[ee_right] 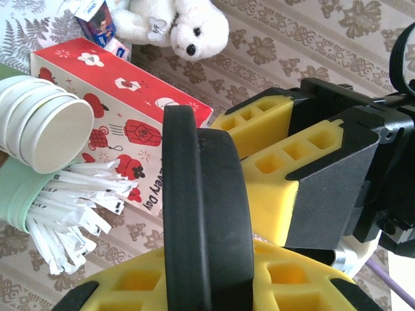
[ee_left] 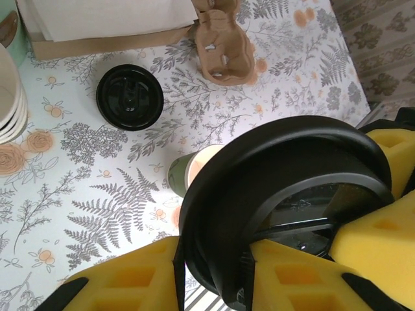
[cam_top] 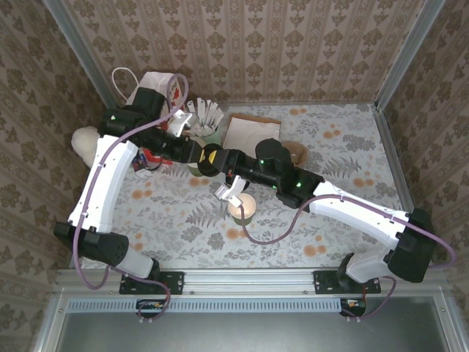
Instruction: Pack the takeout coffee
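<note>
Above the table's [cam_top: 352, 147] middle, lidding step: right claw [cam_top: 220, 160] and left claw [cam_top: 192, 152] both pinch one black lid [ee_left: 285, 162] in mid-air, open green cup [cam_top: 242, 209] standing on the table beneath; next move probably needs one claw releasing, lid levelled over cup.

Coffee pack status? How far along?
Done: little. The dark green paper cup stands lidless on the floral table, unpacked. In hand: left hand and right hand both pinch one round black plastic lid in the air near it. Left: seat the lid, then probably move the cup into the brown cardboard cup carrier. A second black lid lies spare on the table.
</note>
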